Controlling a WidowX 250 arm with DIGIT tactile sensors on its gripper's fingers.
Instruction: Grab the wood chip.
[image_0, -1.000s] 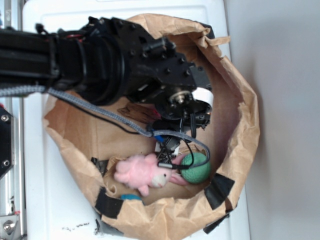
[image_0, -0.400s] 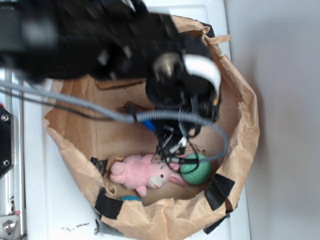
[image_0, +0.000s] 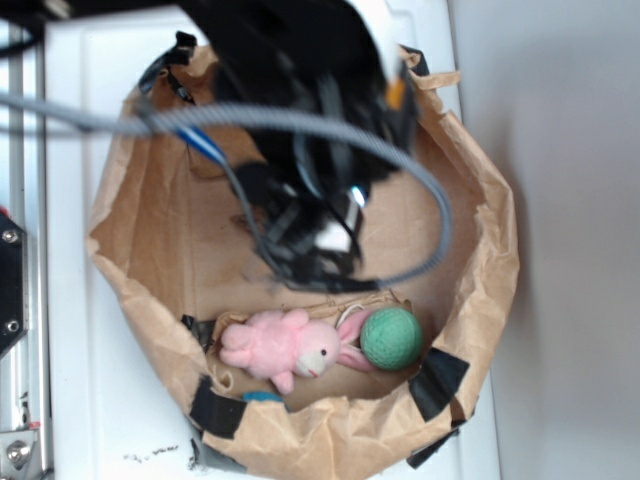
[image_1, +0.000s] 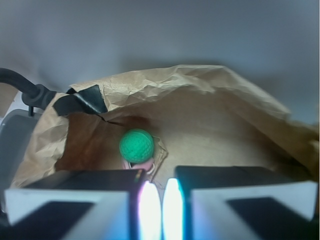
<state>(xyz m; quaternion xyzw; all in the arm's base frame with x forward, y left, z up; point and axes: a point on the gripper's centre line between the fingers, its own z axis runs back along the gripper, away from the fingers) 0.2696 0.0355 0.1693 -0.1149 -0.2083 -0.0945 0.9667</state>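
The wood chip is hidden in both views; my blurred black arm covers the middle of the brown paper bag (image_0: 492, 250) where it could lie. In the exterior view my gripper (image_0: 312, 255) hangs over the bag's floor, above and apart from the pink plush (image_0: 285, 345) and the green ball (image_0: 390, 338). The wrist view shows my gripper (image_1: 156, 200) shut, its two bright pads almost touching with nothing between them. Beyond the fingers lies the green ball (image_1: 136, 146), with a sliver of the pink plush (image_1: 142, 164) under it.
The bag's crumpled wall (image_1: 200, 82) rings the whole workspace, patched with black tape (image_0: 437, 380) (image_1: 82, 102). Torn brown paper flaps (image_0: 330, 305) stick up beside the plush. A grey cable (image_0: 430, 200) loops across the bag. The bag stands on a white surface (image_0: 70, 330).
The arm has swung up the image and lifted away from the plush and ball, now heavily blurred. The dark wood chip seen left of the gripper earlier is now covered by it.
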